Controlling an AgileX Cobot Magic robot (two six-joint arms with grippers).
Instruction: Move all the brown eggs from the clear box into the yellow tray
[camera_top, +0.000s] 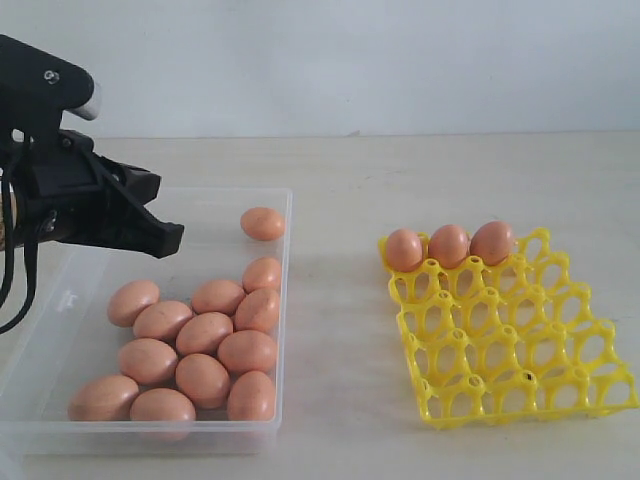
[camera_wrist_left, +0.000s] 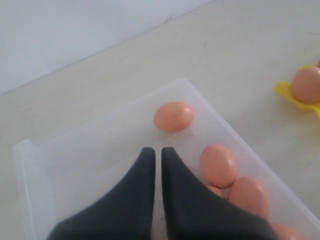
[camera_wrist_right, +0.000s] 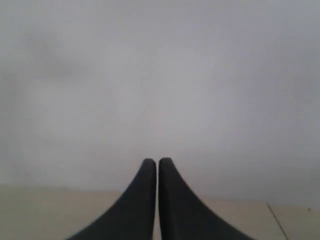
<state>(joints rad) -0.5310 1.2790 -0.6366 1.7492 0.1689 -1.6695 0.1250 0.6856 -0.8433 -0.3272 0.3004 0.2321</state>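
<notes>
left gripper pressed together, empty, over clear box bare far end | right gripper pressed together, empty | brown eggs: thirteen in box, three along yellow tray back edge | desk between bare

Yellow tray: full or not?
Not full: three eggs sit in the tray's back row; the other cups are empty.
</notes>
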